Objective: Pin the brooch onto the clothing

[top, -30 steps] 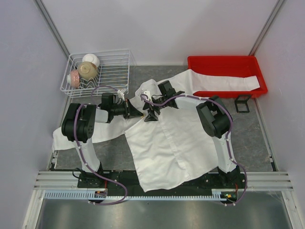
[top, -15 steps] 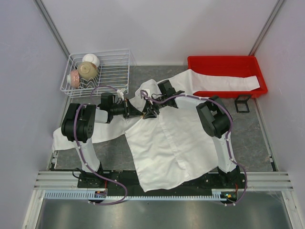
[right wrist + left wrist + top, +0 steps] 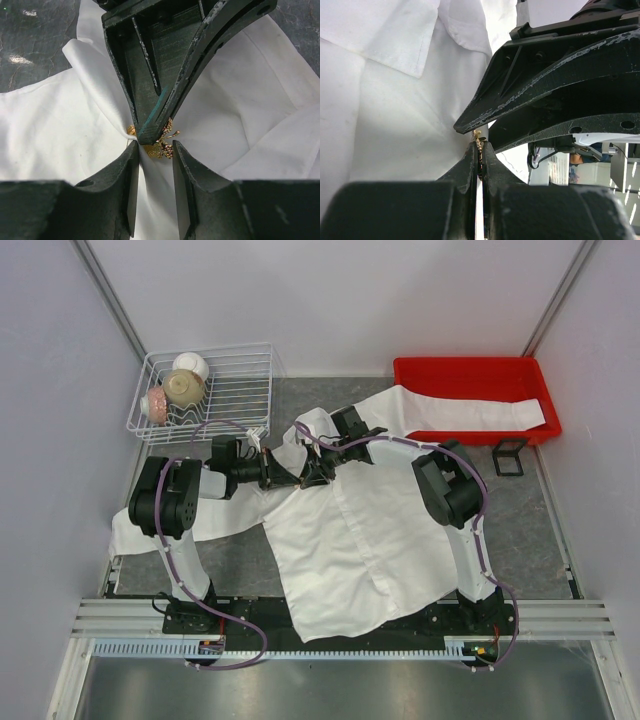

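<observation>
The white shirt point(image 3: 350, 530) lies spread on the table, collar toward the back. My left gripper point(image 3: 288, 474) is shut on the small gold brooch point(image 3: 478, 137), which sticks out edge-on past its tips. In the right wrist view the brooch point(image 3: 164, 145) shows as gold sprigs pressed against the shirt point(image 3: 60, 125) below the collar. The left gripper point(image 3: 150, 136) comes down from the top. My right gripper point(image 3: 154, 156) meets it tip to tip with its jaws apart. A ridge of fabric rises between them against the left finger point(image 3: 131, 170).
A white wire basket point(image 3: 245, 390) with bowls stands at the back left. A red tray point(image 3: 470, 368) at the back right holds one shirt sleeve. A small black stand point(image 3: 510, 456) sits beside the tray. The other sleeve trails left past the left arm.
My right gripper has partly closed. The left gripper has stayed in place with the brooch, and the two now meet on the shirt below the collar.
</observation>
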You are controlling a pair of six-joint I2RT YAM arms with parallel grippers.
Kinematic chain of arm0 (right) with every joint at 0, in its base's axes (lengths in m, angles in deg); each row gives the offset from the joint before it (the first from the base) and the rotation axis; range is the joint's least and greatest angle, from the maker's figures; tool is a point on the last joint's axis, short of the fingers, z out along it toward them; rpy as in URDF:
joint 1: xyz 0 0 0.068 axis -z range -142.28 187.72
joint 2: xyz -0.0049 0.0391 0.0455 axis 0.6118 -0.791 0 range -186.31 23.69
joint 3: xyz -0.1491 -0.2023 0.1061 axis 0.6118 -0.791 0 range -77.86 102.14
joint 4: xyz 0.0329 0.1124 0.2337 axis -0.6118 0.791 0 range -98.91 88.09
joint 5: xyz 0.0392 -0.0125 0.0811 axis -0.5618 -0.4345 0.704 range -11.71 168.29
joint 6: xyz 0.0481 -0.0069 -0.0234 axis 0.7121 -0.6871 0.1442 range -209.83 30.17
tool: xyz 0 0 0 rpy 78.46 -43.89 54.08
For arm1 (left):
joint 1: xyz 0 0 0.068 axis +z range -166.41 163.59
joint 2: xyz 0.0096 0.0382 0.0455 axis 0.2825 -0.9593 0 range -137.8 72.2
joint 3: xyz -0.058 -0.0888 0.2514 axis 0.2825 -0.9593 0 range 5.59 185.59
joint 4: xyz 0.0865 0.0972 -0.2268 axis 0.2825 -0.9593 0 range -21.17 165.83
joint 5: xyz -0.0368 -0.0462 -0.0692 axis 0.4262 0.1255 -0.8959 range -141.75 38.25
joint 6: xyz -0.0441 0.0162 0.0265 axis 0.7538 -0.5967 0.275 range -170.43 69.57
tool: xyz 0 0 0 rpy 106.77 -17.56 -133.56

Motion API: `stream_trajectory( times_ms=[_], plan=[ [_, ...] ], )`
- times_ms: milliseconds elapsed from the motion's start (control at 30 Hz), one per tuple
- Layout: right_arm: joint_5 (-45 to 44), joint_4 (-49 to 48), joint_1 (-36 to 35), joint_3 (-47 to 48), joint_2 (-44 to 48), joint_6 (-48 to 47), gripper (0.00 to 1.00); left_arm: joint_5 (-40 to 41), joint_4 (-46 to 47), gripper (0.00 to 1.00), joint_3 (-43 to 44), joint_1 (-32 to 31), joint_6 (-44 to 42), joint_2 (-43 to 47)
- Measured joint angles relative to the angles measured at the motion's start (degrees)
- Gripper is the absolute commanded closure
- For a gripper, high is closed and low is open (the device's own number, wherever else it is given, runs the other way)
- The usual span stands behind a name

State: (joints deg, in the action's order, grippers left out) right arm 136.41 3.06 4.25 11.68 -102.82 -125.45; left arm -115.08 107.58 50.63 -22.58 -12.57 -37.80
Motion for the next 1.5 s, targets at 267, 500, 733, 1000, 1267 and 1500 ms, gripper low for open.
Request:
stream_trajectory(
  times_ms=[267,500,733,1000,1267,1500],
  plan=[
    [0.4,1.1,0.2,0.3,0.0,-0.1,1.0,0.4,0.2,0.69,-0.4,-0.1,-0.2,0.9],
    [1.6,3.2,-0.2,0.3,0.0,-0.1,1.0,1.7,3.3,0.47,-1.0,0.1,-0.2,4.7],
    [1.6,3.3,-0.1,0.3,0.0,0.3,1.0,2.0,4.1,0.44,-2.6,0.8,-1.4,7.7],
    [1.6,3.4,0.0,0.3,0.0,1.4,1.0,1.6,-9.6,0.4,-1.9,4.2,-21.0,16.1],
    [2.1,3.4,0.0,0.3,0.0,2.7,1.0,1.5,-26.3,0.33,0.9,2.1,-45.8,21.7],
    [2.5,3.6,0.0,0.3,0.0,3.3,1.0,6.9,-38.1,0.57,4.7,-3.1,-63.1,22.0]
  ],
)
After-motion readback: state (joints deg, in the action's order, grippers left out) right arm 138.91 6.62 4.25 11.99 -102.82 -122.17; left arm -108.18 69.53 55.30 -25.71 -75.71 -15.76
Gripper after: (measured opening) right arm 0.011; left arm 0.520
